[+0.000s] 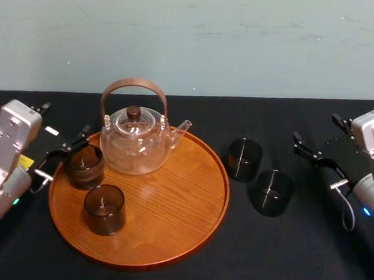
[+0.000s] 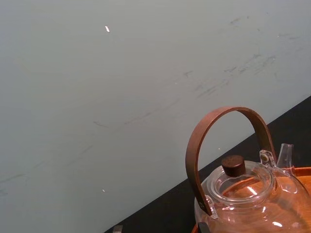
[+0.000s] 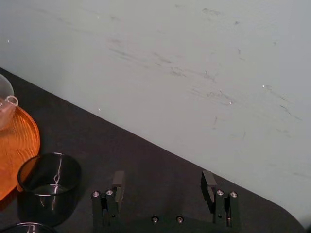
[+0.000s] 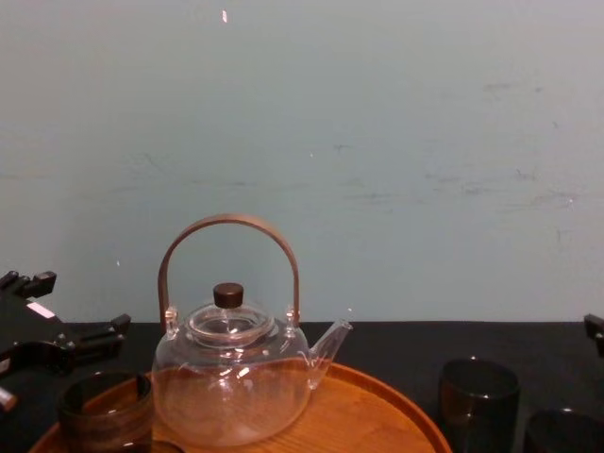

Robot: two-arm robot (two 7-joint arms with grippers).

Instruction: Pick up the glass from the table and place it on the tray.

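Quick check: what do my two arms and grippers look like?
Both arms have boxy silver-grey wrist housings and black gripper hardware. The left gripper carries a yellow label and green light; the right gripper has a grey cable and blue light.

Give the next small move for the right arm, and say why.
Probably slide the right gripper toward the rightmost glass on the table. Its fingers are open and empty, that glass stands off the tray, and the left gripper sits at the tray's left edge beside a placed glass.
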